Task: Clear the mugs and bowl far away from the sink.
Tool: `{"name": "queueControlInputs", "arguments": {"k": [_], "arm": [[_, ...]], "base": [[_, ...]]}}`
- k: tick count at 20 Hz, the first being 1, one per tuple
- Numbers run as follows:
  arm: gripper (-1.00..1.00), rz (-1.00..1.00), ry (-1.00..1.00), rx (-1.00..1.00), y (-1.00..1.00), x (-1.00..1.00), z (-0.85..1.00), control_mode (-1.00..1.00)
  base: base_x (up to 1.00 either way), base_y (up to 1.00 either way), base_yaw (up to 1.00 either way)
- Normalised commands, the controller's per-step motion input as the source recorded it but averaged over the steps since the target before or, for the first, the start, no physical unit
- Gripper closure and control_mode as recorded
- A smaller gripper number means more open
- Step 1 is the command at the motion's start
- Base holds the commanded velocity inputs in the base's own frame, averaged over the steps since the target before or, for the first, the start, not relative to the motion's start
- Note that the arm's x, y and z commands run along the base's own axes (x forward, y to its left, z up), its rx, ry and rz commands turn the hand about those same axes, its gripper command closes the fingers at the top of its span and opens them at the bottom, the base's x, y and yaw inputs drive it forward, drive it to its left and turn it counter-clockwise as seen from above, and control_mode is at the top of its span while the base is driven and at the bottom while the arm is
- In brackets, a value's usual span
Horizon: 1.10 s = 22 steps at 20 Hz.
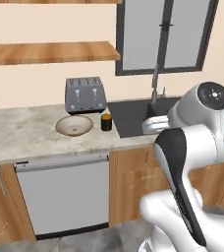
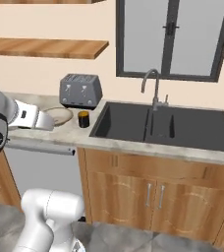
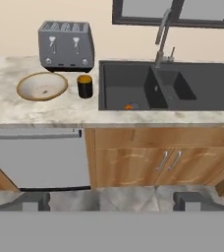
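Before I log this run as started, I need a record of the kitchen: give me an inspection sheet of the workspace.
Surface: pale marbled counter, things grouped left of the sink.
Job's things: bowl upright on the counter; black mug between bowl and sink, apart from both. Something small and orange lies in the left basin; too small to identify.
Clutter: toaster against the wall behind the bowl.
Grippers: gripper open, holding nothing, well back from the counter.
Cables: nothing seen.
Surroundings: faucet, window, shelf, dishwasher, cabinet doors.
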Motion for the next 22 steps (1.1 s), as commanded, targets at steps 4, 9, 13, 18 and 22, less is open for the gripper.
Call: {"name": "queueControlInputs", "arguments": {"k": [4, 9, 13, 18, 22], "arm": [[-1.0, 0.0, 0.0, 0.0, 0.0, 0.0, 0.0, 1.0], [-1.0, 0.0, 0.0, 0.0, 0.0, 0.0, 0.0, 1.0], [-1.0, 0.0, 0.0, 0.0, 0.0, 0.0, 0.0, 1.0], [-1.0, 0.0, 0.0, 0.0, 0.0, 0.0, 0.0, 1.0], [-1.0, 0.0, 0.0, 0.0, 0.0, 0.0, 0.0, 1.0]], "base": [[0.54, -0.08, 0.26], [0.42, -0.36, 0.2], [0.33, -0.33, 0.18], [0.49, -0.08, 0.04], [0.74, 0.0, -0.01]]}}
